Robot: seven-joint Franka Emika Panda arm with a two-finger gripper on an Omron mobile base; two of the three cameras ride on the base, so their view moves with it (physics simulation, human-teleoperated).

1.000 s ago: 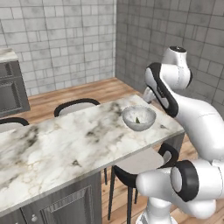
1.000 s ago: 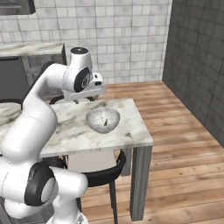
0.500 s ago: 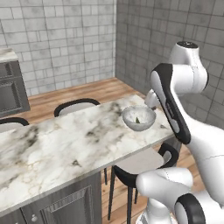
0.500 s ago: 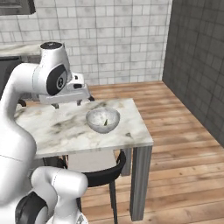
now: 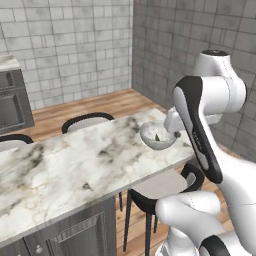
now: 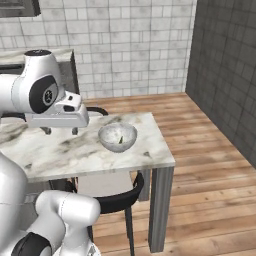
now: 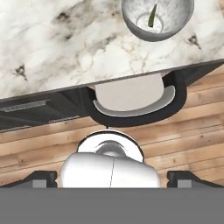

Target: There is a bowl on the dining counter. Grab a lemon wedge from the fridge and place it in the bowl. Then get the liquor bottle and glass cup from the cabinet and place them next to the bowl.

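Tool (image 6: 61, 131) is wide open w/ nothing in it, jaws pointing down, hanging in front of the bench (image 5: 75, 165).

Bowl (image 6: 112, 142) sits on the bench near its short end, close to the corner. Lemon wedge (image 7: 152, 16) is inside the bowl, a thin dark sliver leaning on the inner wall near the middle, long axis approx. upright. So the 1st part of the job looks done.

Key relation: tool is clear of the bowl, not touching.
- In right base view it hangs beside the bowl, on the side away from the bench end, and above rim level.
- In hand view the bowl sits at the top edge, off to one side. The bench's near edge and a stool (image 7: 131, 109) tucked under it, on the robot's side of the bowl, lie between the bowl and the tool.
- So I judge the tool sits back from the bowl toward the robot, not over it.

Bottle and cup aren't on the bench beside the bowl. Judgement: next leg is away from the bowl to the cabinet to fetch them.

There's bare marble next to the bowl along the bench for setting them down. The strip betw. the bowl and the bench end is narrow, so I'd place them on the long side.

Risk: a swing across the bowl could clip its rim. Lifting straight away from the bowl looks safest.
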